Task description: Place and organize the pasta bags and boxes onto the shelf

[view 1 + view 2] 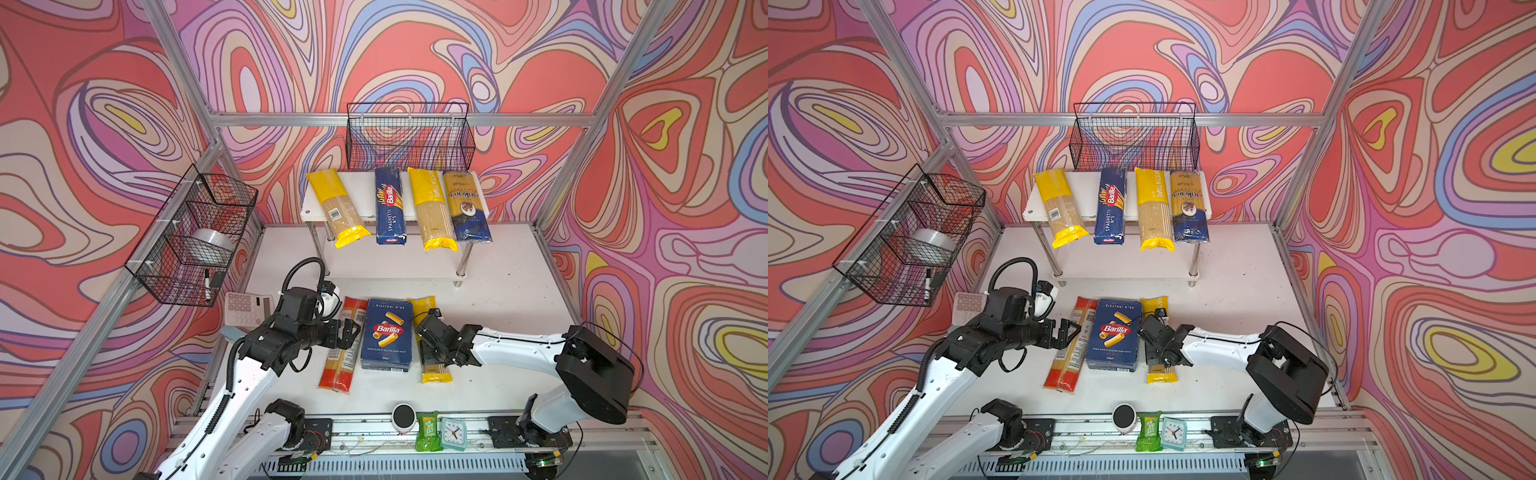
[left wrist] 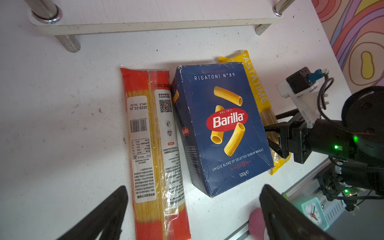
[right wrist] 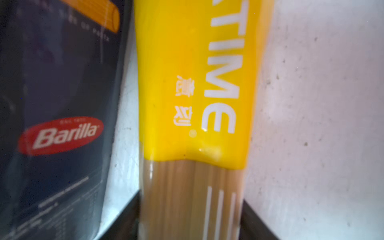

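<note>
1. Right gripper (image 1: 424, 340) half open astride the clear yellow-ended spaghetti packet (image 3: 193, 104), fingers (image 3: 253, 228) against its long sides. Cannot tell if clamped.
2. Packet flat near the front edge of the white surface (image 1: 498, 299), probably taken mid-length for balance.
3. Left gripper (image 1: 353, 332) wide open, empty, over the clear red-ended spaghetti packet (image 1: 338, 370).
4. Wide dark blue cardboard rigatoni box (image 1: 387, 332) just beside the yellow packet: little finger room.
5. White two-tier shelf (image 1: 316, 208) at the back edge: upper board nearly full, lower board bare.

The table (image 1: 507, 299) carries the shelf (image 1: 365, 195), rigatoni box (image 1: 387, 332), red-ended bag (image 1: 338, 365) and yellow-ended bag (image 1: 424, 305).
</note>
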{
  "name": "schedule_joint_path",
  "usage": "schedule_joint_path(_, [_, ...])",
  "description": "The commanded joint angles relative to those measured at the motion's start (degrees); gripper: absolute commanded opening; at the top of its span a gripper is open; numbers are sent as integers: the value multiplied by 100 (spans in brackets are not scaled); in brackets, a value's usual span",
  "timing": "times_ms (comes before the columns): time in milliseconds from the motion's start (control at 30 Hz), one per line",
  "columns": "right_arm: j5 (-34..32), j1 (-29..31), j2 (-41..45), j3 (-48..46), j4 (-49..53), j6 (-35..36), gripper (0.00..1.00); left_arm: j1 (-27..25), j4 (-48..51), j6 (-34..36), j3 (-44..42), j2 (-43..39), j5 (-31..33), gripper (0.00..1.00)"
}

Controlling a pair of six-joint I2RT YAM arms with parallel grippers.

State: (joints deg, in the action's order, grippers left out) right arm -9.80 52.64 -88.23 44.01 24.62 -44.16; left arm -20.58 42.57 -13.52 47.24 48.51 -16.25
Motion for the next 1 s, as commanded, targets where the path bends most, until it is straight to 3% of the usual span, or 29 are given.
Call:
schedule_joint_path(0, [-108,53,176,-182,180,-220,52,-8,147,86,153,0,-49,100])
schedule_joint_path(333, [-245,50,849,-476,101,-401,24,-9,173,75,139,44,30,100])
schedule_joint_path(533, [-274,52,1210,-609,-20,-472,1,-9,167,68,137,113,26,100])
schedule_joint_path(967, [-767,52,2057,-136,457,-245,0,-8,-145,99,298,263,-706,100])
